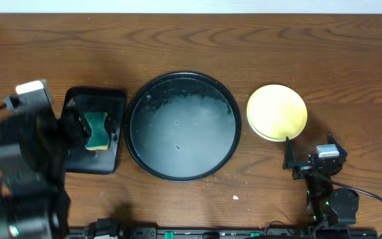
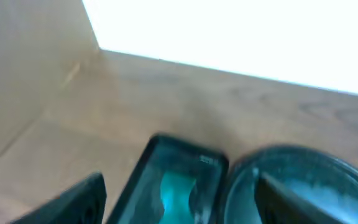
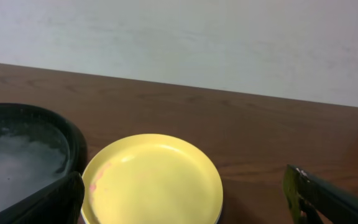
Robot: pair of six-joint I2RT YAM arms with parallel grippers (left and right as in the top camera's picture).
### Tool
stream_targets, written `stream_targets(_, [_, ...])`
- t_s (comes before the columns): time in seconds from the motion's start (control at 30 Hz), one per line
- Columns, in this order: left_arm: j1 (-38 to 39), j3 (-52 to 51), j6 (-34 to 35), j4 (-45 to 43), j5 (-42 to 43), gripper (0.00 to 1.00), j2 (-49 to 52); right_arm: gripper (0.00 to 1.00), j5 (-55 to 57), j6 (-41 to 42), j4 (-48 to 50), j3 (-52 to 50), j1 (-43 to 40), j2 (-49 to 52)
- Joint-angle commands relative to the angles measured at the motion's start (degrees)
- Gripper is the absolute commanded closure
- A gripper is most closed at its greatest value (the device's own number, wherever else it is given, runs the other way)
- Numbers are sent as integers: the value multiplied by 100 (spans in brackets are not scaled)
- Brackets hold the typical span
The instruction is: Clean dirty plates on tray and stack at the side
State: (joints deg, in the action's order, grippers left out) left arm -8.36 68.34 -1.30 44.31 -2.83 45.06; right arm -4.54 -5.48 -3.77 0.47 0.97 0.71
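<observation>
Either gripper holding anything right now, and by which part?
Nothing is held. The right gripper is open and empty, short of the yellow plate; the left gripper is open too, the sponge lying loose in its small tray.

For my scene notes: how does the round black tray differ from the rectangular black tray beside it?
The round tray is larger than the rectangular tray. The round tray holds only cloudy wet residue; the rectangular tray holds a green sponge. The round tray sits mid-table, the rectangular tray at its left. Both are black and shallow.
</observation>
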Motion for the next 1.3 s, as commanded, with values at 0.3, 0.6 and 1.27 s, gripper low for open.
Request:
stream_targets(0.3, [9, -3934, -682, -3526, 634, 23, -2221, 1, -46, -59, -9, -15, -28, -37])
stream_targets(0.6, [170, -5864, -1097, -4227, 603, 23, -3464, 1, -46, -59, -9, -15, -28, -37])
stream_targets(1.27, [170, -6811, -1172, -4054, 586, 23, -4494, 1, -46, -59, -9, -15, -28, -37])
